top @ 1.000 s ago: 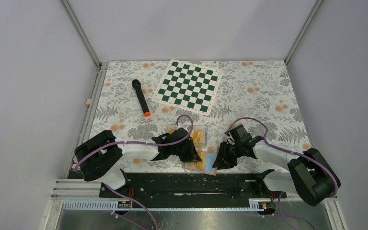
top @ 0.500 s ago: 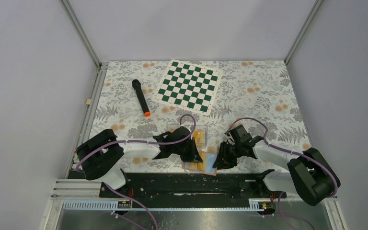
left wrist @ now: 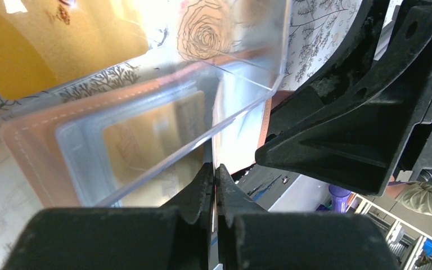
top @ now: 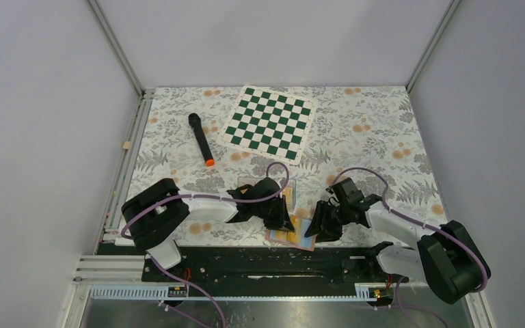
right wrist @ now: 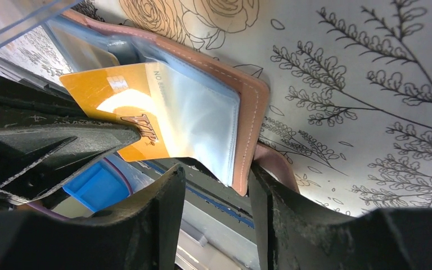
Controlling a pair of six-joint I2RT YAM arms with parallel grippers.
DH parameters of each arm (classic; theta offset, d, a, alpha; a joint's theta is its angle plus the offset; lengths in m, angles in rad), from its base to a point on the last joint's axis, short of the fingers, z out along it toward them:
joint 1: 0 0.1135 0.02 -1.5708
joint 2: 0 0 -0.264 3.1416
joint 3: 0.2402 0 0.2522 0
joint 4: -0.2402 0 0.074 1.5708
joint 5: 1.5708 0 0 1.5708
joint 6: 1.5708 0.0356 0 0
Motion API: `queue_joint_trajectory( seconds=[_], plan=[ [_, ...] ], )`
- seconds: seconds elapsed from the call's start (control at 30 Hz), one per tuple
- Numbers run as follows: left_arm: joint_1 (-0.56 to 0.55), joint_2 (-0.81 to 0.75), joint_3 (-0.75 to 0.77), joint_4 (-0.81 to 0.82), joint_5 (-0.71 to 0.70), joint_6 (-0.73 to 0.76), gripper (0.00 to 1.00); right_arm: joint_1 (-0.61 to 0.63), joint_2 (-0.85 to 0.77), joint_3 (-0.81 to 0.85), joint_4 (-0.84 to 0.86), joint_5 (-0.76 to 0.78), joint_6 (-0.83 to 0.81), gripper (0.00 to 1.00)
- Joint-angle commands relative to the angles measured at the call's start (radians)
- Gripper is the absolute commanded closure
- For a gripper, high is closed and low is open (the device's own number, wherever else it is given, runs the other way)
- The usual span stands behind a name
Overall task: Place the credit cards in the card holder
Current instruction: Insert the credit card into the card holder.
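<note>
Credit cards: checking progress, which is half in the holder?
The orange card in the left gripper, half inside the card holder; others sit in the clear box.
</note>
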Motion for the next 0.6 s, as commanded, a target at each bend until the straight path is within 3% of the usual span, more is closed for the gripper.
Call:
queue_joint_trajectory(
  seconds=[0.0, 0.2, 0.3, 0.5, 0.57],
  plan=[
    [-0.007, 0.016, 0.049, -0.120, -0.036, 0.053, 1.00, -0.011, 0.037, 0.029, -0.054, 0.070, -0.045, 0.48],
    [-0.010, 0.030, 0.105, -0.225, -0.054, 0.104, 1.00, -0.013, 0.053, 0.080, -0.103, 0.130, -0.074, 0.45],
    [-0.009, 0.037, 0.129, -0.260, -0.065, 0.118, 0.90, -0.020, 0.046, 0.100, -0.134, 0.169, -0.089, 0.40],
    [-0.013, 0.054, 0.175, -0.323, -0.099, 0.143, 0.86, -0.037, 0.089, 0.119, -0.135, 0.181, -0.120, 0.40],
    [-0.016, 0.065, 0.196, -0.348, -0.100, 0.152, 0.80, -0.037, 0.111, 0.129, -0.133, 0.177, -0.130, 0.41]
  ],
)
